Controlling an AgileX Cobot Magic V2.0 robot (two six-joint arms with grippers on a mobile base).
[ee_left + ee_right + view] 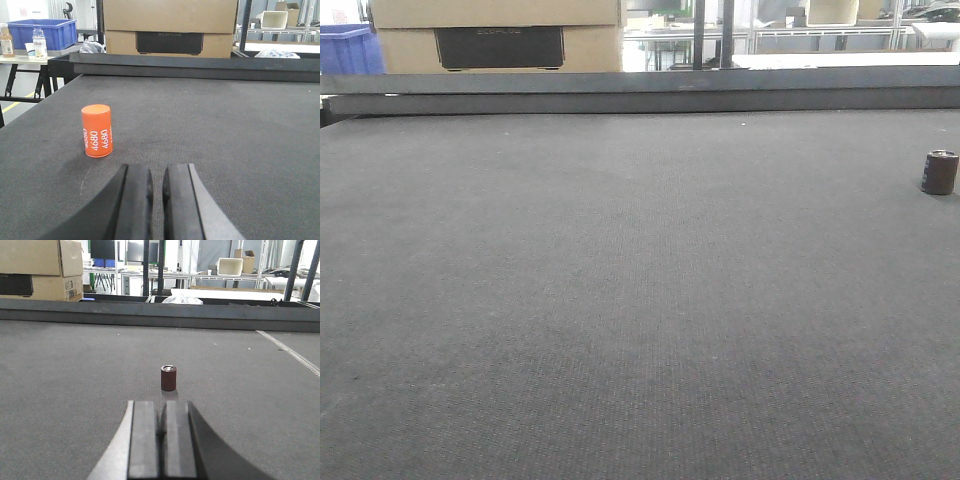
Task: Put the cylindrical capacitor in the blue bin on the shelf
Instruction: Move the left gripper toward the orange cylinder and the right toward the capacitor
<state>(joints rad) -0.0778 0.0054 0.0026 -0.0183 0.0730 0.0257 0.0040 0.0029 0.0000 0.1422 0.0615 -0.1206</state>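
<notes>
Ahead of my left claw (157,200), at 11 o'clock, an orange cylinder (97,131) marked 4680 stands upright on the dark mat (225,130). I judge it is not the task part. Left claw: pads nearly together, only a thin slit between them, holding nothing.

At 12 o'clock from my right claw (161,440) stands the cylindrical capacitor (169,378), upright, silvery rim on top, near the tips but apart from them. Right claw: pads pressed together, empty.

Finding: the step in hand is the right-arm pick. Recommendation: spread the pads wider than the barrel before advancing, run low and straight along 12 o'clock, straddle it at mid-height and close squarely. If one pad touches first, this stubby part will likely tip and roll.
</notes>
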